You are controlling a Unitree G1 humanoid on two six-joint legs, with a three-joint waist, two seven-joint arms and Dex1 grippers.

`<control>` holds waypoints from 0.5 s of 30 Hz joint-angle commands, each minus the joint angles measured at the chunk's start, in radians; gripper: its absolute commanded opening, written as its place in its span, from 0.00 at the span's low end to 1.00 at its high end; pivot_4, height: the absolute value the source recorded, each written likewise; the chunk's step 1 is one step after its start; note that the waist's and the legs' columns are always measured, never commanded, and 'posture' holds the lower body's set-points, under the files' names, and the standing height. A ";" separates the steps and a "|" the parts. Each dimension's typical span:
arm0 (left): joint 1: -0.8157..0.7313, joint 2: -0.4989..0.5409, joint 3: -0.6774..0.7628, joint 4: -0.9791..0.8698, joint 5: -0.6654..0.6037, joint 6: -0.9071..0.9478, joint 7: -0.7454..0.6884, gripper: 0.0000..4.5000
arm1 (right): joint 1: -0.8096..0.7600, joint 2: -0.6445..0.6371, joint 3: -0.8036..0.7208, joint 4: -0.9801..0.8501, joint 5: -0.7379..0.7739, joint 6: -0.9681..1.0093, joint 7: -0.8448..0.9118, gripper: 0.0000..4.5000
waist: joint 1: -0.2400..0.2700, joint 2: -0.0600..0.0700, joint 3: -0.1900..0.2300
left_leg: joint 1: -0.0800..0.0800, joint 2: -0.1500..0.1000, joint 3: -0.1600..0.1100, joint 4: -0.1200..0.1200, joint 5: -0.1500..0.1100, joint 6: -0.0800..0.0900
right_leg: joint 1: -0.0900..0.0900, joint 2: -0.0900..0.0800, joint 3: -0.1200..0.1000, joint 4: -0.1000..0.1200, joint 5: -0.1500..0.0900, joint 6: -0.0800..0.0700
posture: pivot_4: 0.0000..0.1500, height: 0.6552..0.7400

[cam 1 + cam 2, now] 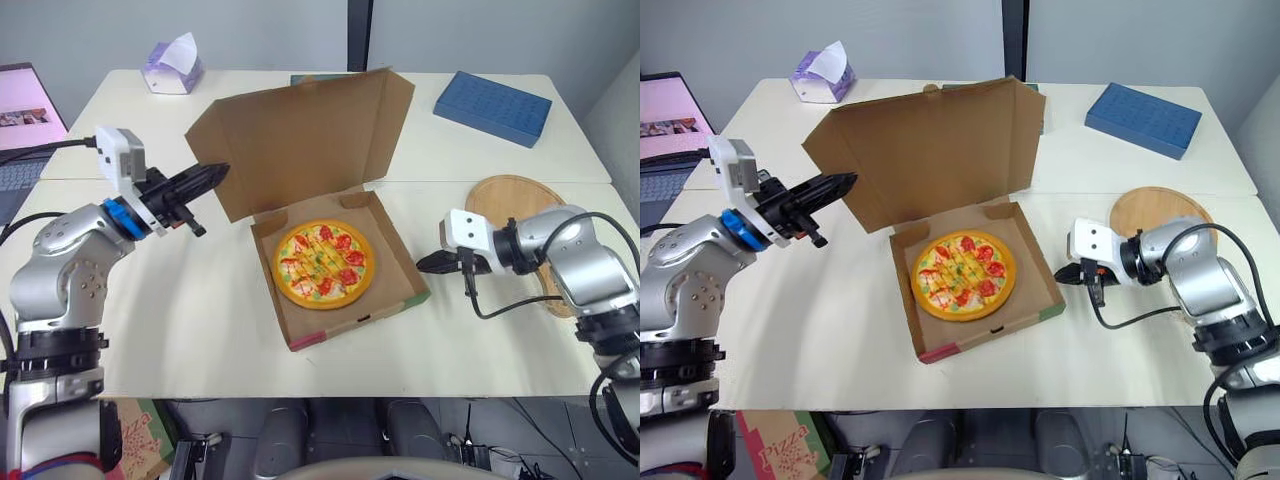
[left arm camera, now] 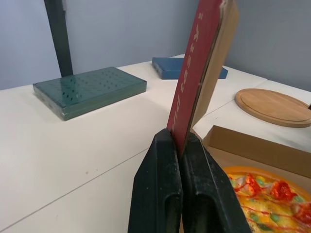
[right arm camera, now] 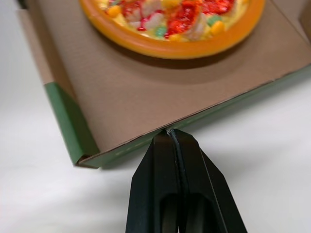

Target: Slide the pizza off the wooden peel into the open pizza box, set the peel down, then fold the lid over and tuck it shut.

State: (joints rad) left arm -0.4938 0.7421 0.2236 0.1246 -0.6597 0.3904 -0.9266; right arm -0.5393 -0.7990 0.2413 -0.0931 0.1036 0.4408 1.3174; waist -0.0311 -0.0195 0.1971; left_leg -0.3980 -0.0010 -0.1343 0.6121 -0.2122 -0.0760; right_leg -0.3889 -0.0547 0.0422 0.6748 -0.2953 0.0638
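Folding the lid is the step you're on, by my read. Pizza (image 1: 323, 263) sits flat in the pizza box (image 1: 360, 320) at mid-desk (image 1: 200, 310). The peel (image 1: 510, 195) lies bare on the desk at 3 o'clock of the box, behind the right forearm. So slide and set-down look done.

Left claw (image 1: 210, 175) is clamped on the side edge of the lid (image 1: 310, 135), at 10 o'clock of the pizza. The left wrist view shows the cardboard edge rising straight out from between the closed fingers. The lid stands up from its hinge at 12 o'clock, leaning slightly back. A pinch about midway up that edge gives you a lever to swing it over toward 6 o'clock.

Right claw (image 1: 432, 262) has its fingers together and holds nothing. Its tip is at the outside of the box wall at 3 o'clock of the pizza, near the front corner, touching or just short of it. It's likely a push, to turn the box square before the lid comes over.

Watch two things:
- **Twist:** the pinch is on one side only, so the lid may twist as it folds.
- **Clearance:** the right tip sits where the lid's side flap has to drop inside the wall, so you need it clear before the tuck.

Tissue box (image 1: 172, 70) at 11 o'clock and blue box (image 1: 492, 107) at 2 o'clock are well apart from the swing.
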 commanded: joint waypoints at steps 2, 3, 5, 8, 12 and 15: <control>-0.047 -0.010 -0.018 0.051 0.027 -0.046 -0.104 0.00 | 0.018 -0.003 -0.035 -0.114 0.054 0.067 -0.031 0.01 | -0.001 0.000 0.000 | 0.000 0.000 0.000 0.000 0.000 0.000 | 0.000 0.000 0.000 0.000 0.000 0.000 | 1.00 1.00; -0.055 -0.013 -0.016 0.067 0.032 -0.057 -0.118 0.00 | 0.023 -0.003 -0.037 -0.123 0.059 0.077 -0.038 0.01 | -0.001 0.000 0.000 | 0.000 0.000 0.000 0.000 0.000 0.000 | 0.000 0.000 0.000 0.000 0.000 0.000 | 1.00 1.00; -0.078 -0.018 -0.008 0.110 0.036 -0.066 -0.147 0.00 | 0.040 -0.001 -0.041 -0.149 0.077 0.104 -0.051 0.01 | 0.000 0.000 0.000 | 0.000 0.000 0.000 0.000 0.000 0.000 | 0.000 0.000 0.000 0.000 0.000 0.000 | 1.00 1.00; -0.113 -0.017 -0.001 0.173 0.039 -0.067 -0.195 0.00 | 0.073 0.002 -0.047 -0.215 0.110 0.148 -0.068 0.01 | 0.001 0.000 0.000 | 0.000 0.000 -0.001 0.000 0.000 0.000 | 0.000 0.000 -0.001 0.000 0.000 0.000 | 1.00 1.00; -0.156 -0.017 -0.009 0.245 0.055 -0.079 -0.264 0.00 | 0.099 0.023 -0.055 -0.279 0.155 0.208 -0.109 0.01 | -0.001 0.000 0.000 | 0.000 0.000 0.000 0.000 0.000 0.000 | 0.000 0.000 -0.001 0.000 0.000 0.000 | 1.00 1.00; -0.204 -0.013 -0.018 0.321 0.081 -0.101 -0.310 0.00 | 0.112 0.034 -0.051 -0.308 0.179 0.237 -0.137 0.01 | -0.001 0.000 0.000 | 0.000 0.000 -0.001 0.000 0.000 0.000 | 0.000 0.000 -0.001 0.001 0.000 0.000 | 1.00 1.00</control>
State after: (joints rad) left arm -0.6658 0.7219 0.2176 0.4259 -0.5920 0.3083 -1.1970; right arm -0.4277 -0.7760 0.2151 -0.3511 0.2503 0.6683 1.1946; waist -0.0326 -0.0196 0.1971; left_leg -0.3980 -0.0009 -0.1350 0.6122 -0.2122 -0.0760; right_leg -0.3891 -0.0545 0.0413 0.6761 -0.2954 0.0640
